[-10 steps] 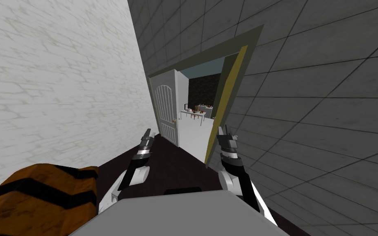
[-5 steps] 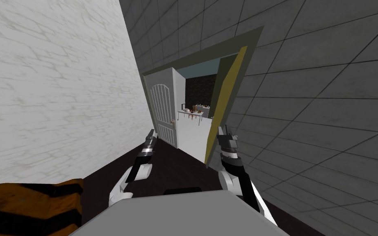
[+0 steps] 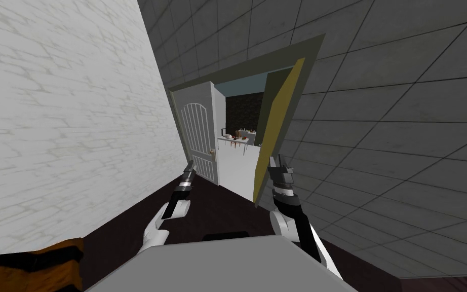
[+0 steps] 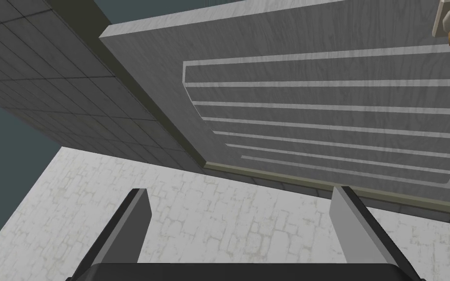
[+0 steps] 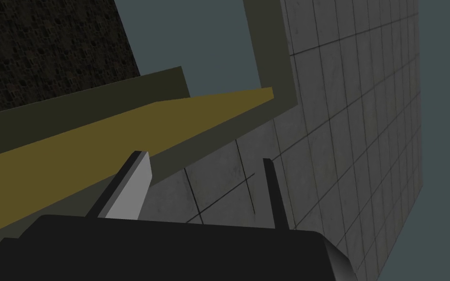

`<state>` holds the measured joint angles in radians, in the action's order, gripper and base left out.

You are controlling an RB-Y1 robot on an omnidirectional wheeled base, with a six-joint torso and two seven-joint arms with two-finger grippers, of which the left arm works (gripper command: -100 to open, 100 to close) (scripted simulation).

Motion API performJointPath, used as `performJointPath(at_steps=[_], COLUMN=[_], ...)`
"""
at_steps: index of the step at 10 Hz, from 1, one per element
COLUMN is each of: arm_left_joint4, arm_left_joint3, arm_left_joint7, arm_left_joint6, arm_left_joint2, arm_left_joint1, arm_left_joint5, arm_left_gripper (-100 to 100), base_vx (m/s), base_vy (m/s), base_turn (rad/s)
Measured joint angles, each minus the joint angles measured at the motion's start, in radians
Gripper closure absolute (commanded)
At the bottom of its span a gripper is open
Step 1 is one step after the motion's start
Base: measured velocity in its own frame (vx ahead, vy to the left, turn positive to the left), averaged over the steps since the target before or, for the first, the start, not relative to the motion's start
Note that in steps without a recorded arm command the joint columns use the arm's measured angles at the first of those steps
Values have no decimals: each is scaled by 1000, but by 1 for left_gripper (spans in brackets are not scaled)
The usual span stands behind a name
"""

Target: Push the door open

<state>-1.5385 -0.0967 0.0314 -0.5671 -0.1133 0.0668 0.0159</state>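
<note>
In the head view, the white panelled door (image 3: 197,133) stands partly swung open at the left side of the doorway, between a white brick wall (image 3: 50,126) and a grey tiled wall (image 3: 404,132). The left gripper (image 3: 191,166) is raised near the door's lower part, below its knob (image 3: 213,150) (whether it touches the panel, I cannot tell). The right gripper (image 3: 277,161) is up just beside the yellow door jamb (image 3: 280,121). Through the gap, a table (image 3: 230,139) stands on a white floor.

In the left wrist view, the two fingers (image 4: 138,214) stand well apart with nothing between them. Ahead of them are the door's ribbed panel and, further along it, the brown knob; the brick wall lies beside the door.

In the right wrist view, the fingers (image 5: 138,178) are likewise spread and empty (no contact shows). The yellow jamb runs past one of them, and the tiled wall lies beyond.
</note>
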Motion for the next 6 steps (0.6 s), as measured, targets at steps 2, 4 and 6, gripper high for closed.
performJointPath(at_steps=[2, 4, 6], arm_left_joint4=[53, 97, 152], arm_left_joint3=[-1, -2, -5], arm_left_joint7=[8, 12, 20], arm_left_joint6=[3, 6, 4], arm_left_joint2=[-1, -1, -6], arm_left_joint1=[-31, -58, -88], arm_left_joint5=[4, 8, 9], arm_left_gripper=[-100, -100, -100], base_vx=[77, 32, 55], base_vy=[117, 80, 104], base_turn=[-136, -59, -150])
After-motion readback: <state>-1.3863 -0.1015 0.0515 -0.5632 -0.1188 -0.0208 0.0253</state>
